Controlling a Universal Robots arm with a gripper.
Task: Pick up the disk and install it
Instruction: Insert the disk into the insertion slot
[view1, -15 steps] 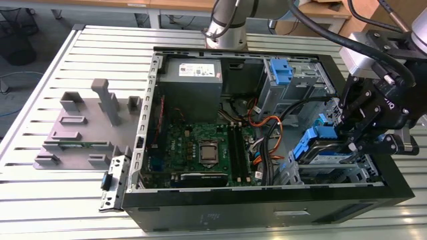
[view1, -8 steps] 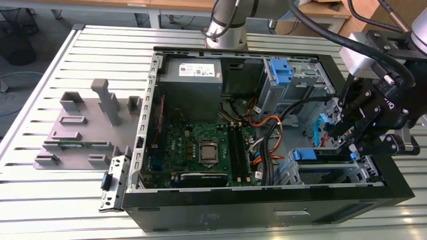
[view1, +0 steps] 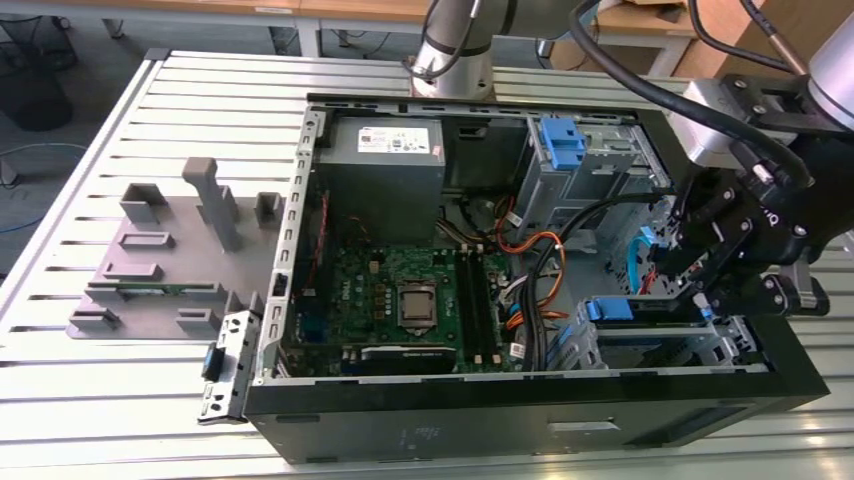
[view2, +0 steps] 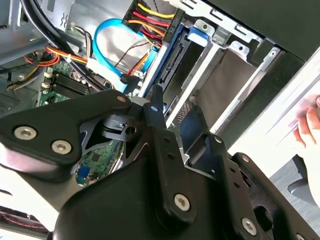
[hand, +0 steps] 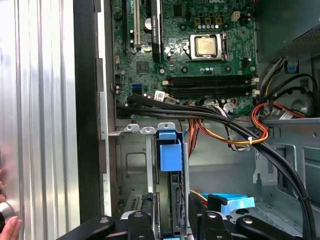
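Observation:
The disk (view1: 627, 310) stands on edge in the drive cage (view1: 667, 350) at the front corner of the open computer case (view1: 534, 400), on the exterior view's right. Its blue bracket handle (hand: 170, 150) sits level with the cage's mouth. My black gripper (view1: 691, 292) hangs right over the cage. In the first wrist view the gripper (hand: 172, 220) has one finger on each side of the disk's upper edge and is part open around the disk. In the second wrist view the disk (view2: 167, 62) runs beside the silver cage walls, just past the gripper (view2: 185, 120).
Black and orange cables (hand: 225, 130) cross the case between the motherboard (view1: 400, 300) and the cage. A grey power supply (view1: 384, 150) and another blue-bracketed bay (view1: 563, 140) sit at the back. A grey fixture (view1: 160, 250) lies on the slotted table. A person's hand (view2: 310, 125) is nearby.

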